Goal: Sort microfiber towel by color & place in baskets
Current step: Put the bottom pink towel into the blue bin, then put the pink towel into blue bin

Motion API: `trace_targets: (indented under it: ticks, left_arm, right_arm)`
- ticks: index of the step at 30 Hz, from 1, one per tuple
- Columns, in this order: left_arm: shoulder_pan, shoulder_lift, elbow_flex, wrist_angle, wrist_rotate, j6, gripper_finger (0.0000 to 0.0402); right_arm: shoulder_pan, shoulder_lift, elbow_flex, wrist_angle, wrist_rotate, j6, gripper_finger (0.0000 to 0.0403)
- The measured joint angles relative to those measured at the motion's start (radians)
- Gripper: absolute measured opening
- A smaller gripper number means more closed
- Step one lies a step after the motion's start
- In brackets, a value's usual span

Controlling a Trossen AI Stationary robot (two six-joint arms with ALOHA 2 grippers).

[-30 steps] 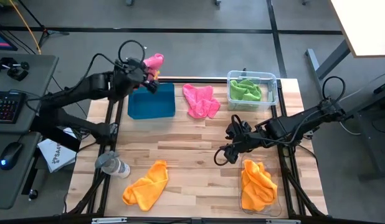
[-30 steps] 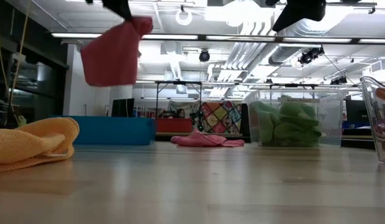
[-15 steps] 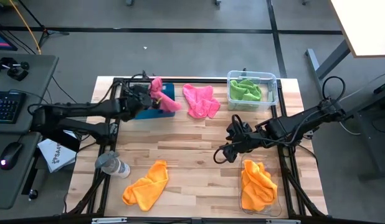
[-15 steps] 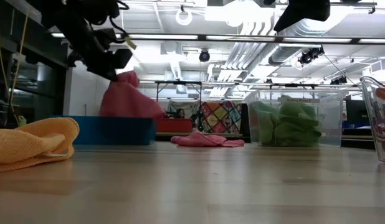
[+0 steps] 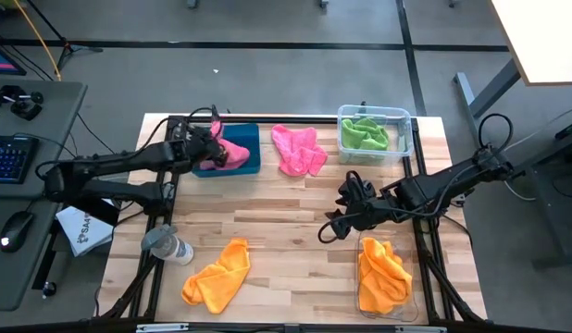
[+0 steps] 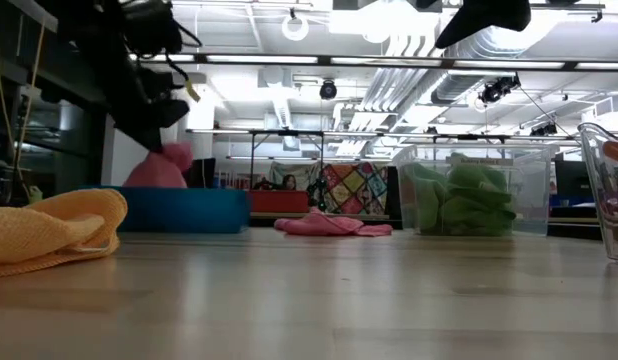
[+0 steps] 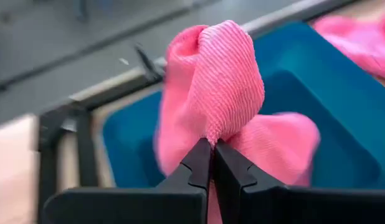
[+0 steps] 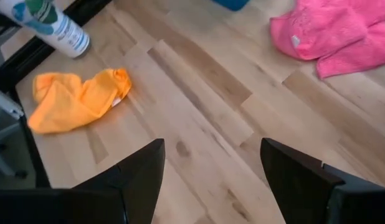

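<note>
A hot pink towel [image 5: 227, 154] is bunching up inside the shallow teal-blue tray [image 5: 250, 139] at the far left of the table, its top pinched between the closed fingers of the left gripper [image 7: 212, 163]. A second pink towel [image 5: 298, 149] is lying crumpled just right of the tray. At the far right, green towels [image 5: 365, 132] are filling a clear bin [image 5: 404, 131]. An orange towel [image 5: 218, 273] is lying loose at the near left, and another orange towel [image 5: 382, 273] is sitting in a clear bin [image 5: 412, 285] at the near right.
</note>
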Motion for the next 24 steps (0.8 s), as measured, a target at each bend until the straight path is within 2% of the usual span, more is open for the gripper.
trace_targets:
  ticks: [6, 9, 14, 20, 24]
  left_arm:
    - [0.11, 0.153, 0.0, 0.088, 0.277, -0.053, 0.0001]
    - [0.169, 0.227, 0.022, 0.06, 0.388, -0.053, 0.0009]
    - [0.22, 0.299, 0.119, -0.066, 0.414, 0.033, 0.0043]
    - [0.23, 0.303, 0.261, -0.157, 0.411, 0.149, 0.0096]
    - [0.23, 0.302, 0.339, -0.192, 0.486, 0.198, 0.013]
  right_arm:
    - [-0.021, 0.0, 0.0, 0.0, 0.021, 0.055, 0.0261]
    - [-0.027, 0.0, 0.0, 0.0, 0.021, 0.098, 0.0261]
    - [-0.028, 0.0, 0.0, 0.017, 0.073, 0.184, 0.0261]
    - [-0.036, 0.0, 0.0, 0.093, 0.142, 0.2, 0.0261]
    - [-0.075, 0.0, 0.0, 0.12, 0.153, 0.225, 0.0261]
